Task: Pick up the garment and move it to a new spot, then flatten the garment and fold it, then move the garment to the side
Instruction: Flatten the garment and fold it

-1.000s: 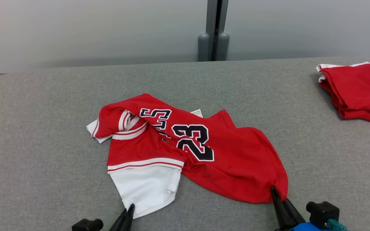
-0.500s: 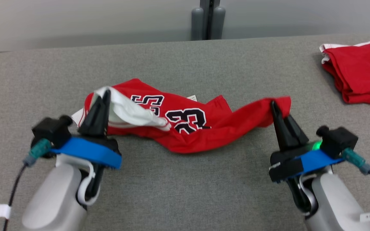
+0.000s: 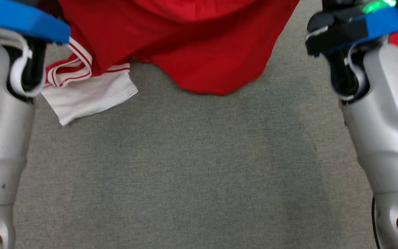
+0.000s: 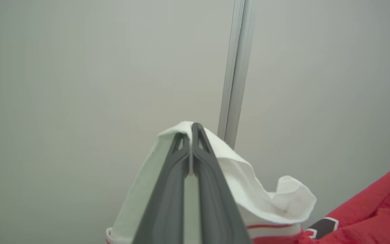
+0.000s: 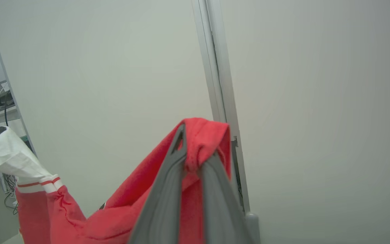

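Two ends of the garment [image 3: 199, 45] are pinched tight: white hem in the left gripper [image 4: 190, 132], red corner in the right gripper [image 5: 196, 149], the middle sagging between them over the table [image 3: 185, 180].

A: Lighting?
B: Bright, diffuse. Soft shadow beneath the shirt [image 3: 199, 62] on the tabletop [image 3: 185, 180].
A: Focus?
B: Head view slightly soft; wrist views crisp, wall [image 4: 80, 84] evenly lit.
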You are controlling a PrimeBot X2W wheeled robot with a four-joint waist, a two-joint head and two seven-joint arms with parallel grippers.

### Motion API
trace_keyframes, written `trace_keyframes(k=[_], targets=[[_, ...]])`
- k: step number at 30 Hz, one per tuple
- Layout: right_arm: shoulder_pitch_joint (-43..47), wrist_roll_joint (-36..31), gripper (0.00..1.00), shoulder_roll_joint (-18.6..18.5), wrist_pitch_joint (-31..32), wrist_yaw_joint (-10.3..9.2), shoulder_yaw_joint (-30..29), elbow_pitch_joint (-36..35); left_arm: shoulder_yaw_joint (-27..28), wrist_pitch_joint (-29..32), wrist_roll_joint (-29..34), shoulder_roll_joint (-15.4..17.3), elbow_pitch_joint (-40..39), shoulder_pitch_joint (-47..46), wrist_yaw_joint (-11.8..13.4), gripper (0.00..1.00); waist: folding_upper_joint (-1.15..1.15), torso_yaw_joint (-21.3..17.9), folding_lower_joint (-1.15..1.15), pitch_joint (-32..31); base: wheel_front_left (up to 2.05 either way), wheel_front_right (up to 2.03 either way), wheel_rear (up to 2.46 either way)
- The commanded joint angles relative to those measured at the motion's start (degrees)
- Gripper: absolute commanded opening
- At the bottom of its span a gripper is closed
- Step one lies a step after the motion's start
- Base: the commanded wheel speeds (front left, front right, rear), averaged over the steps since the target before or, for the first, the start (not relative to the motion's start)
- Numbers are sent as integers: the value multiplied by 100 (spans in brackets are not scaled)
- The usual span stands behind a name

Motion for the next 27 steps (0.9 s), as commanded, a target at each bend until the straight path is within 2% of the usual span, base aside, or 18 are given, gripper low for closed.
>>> trace_keyframes(k=[1,7,8,9,15,20,27], targets=[[-438,195,0,-13,14,1,-32,221,8,38,-11,49,92,-338,-25,0,0,-10,-2,75,0,0,0],[-1938,744,0,-22,61,1,-201,1287,-19,105,-100,-31,588,-1599,-54,0,0,-67,-2,212,0,0,0],[-1938,744,0,-22,61,1,-201,1287,-19,105,-100,-31,588,-1599,-54,0,0,-67,-2,212,0,0,0],[-2345,835,0,-70,44,1,-257,1607,-52,81,-152,-94,772,-1961,-60,0,0,-72,-2,214,0,0,0],[-2945,917,0,-158,4,1,-272,2102,-174,-50,-272,-269,1050,-2653,-70,0,0,-71,-2,160,0,0,0],[-2877,1073,0,-179,-20,1,-102,2119,-413,-165,-490,-230,1048,-2665,-50,0,0,-56,-2,271,0,0,0],[-1868,1166,0,-279,-26,1,182,1502,-627,-368,-764,-76,823,-1788,-51,0,0,63,-2,361,0,0,0]])
